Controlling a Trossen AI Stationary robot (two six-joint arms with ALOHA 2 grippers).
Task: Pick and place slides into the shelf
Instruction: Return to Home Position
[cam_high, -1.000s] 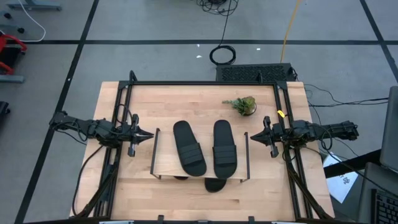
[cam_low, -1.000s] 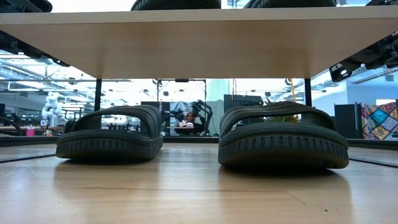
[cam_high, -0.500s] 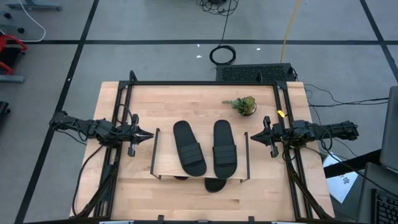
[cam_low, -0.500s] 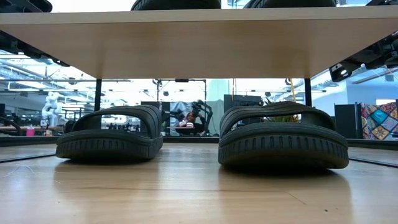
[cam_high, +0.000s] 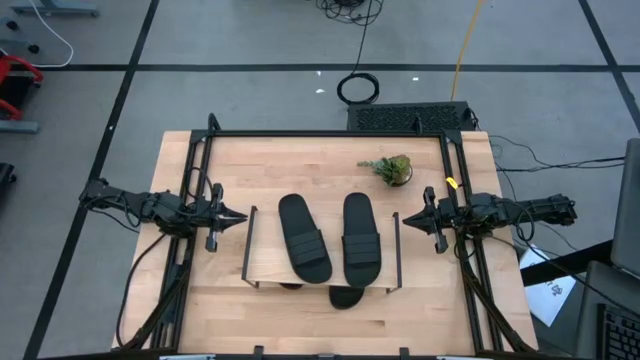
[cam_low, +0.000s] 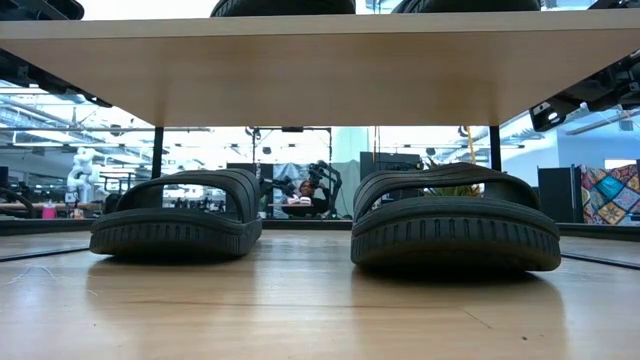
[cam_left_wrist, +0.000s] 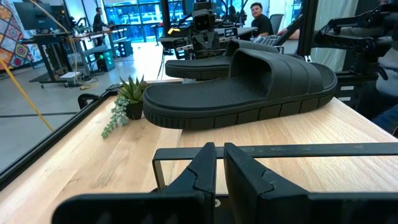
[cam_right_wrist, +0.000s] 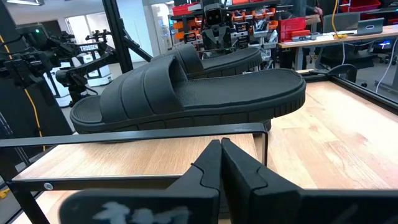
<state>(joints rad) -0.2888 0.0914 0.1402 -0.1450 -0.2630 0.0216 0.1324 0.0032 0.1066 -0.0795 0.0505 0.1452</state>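
Built as two slim, segmented arms, left arm (cam_high: 150, 207) and right arm (cam_high: 520, 210), finished matt black throughout. Fitted behind each wrist with bundled black cables (cam_high: 127, 305) in long loops. Tipped at left gripper (cam_high: 240, 215) and right gripper (cam_high: 403, 218) with paired dark fingers (cam_left_wrist: 202, 174): angular, faceted, tapering forward to blunt wedge ends.
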